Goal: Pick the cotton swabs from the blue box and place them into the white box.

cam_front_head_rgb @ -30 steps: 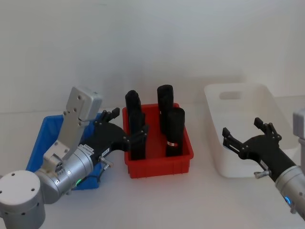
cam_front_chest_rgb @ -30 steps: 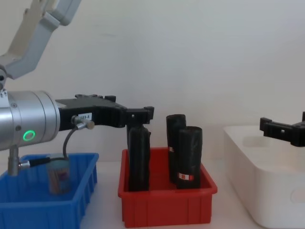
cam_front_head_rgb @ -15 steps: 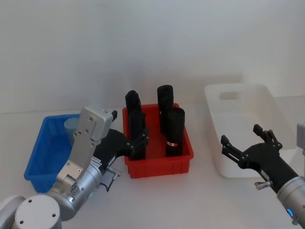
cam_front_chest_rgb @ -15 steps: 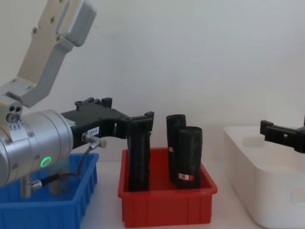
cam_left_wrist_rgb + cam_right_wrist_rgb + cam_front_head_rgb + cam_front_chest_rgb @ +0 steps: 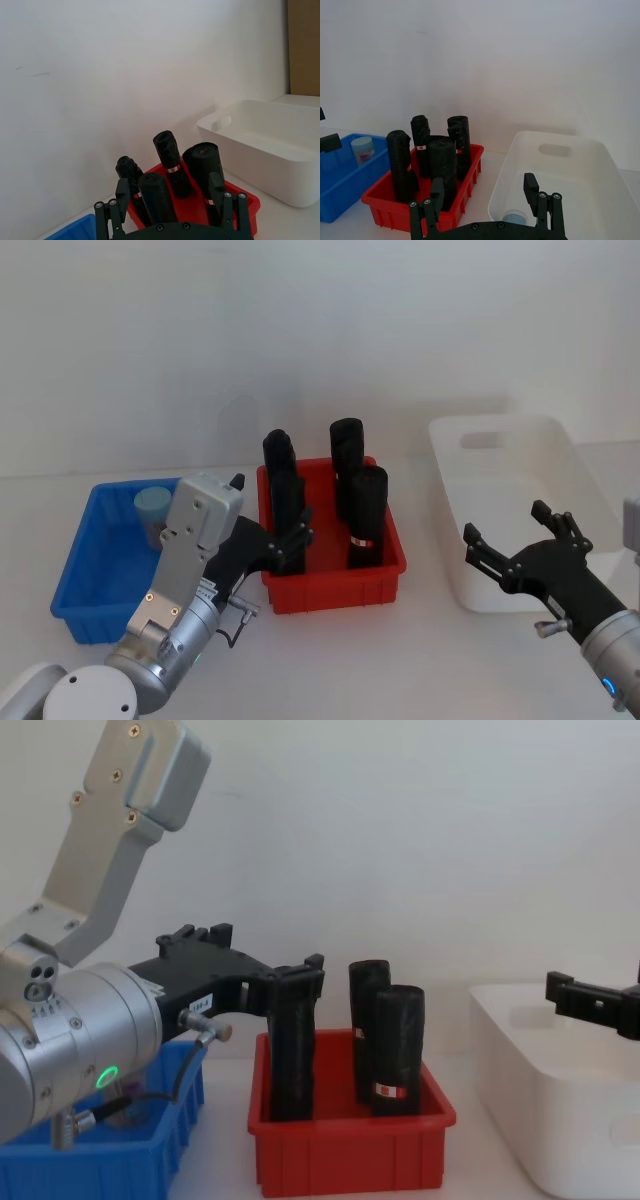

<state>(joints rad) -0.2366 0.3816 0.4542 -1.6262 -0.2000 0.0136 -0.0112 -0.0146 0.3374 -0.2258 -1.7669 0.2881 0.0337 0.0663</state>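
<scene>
One jar of cotton swabs with a pale blue cap stands in the far part of the blue box; the right wrist view also catches that jar. Another pale blue cap lies inside the white box. My left gripper hovers open and empty at the red bin's left side, just right of the blue box. Its fingers frame the black rolls. My right gripper hangs open and empty over the near edge of the white box.
A red bin with several tall black rolls sits between the two boxes. The left arm's grey forearm rises over the blue box. A white wall closes off the back of the table.
The left arm has pulled back toward me and its elbow swung right, uncovering the jar in the blue box. The right gripper dropped slightly toward me. Both stayed open and empty.
</scene>
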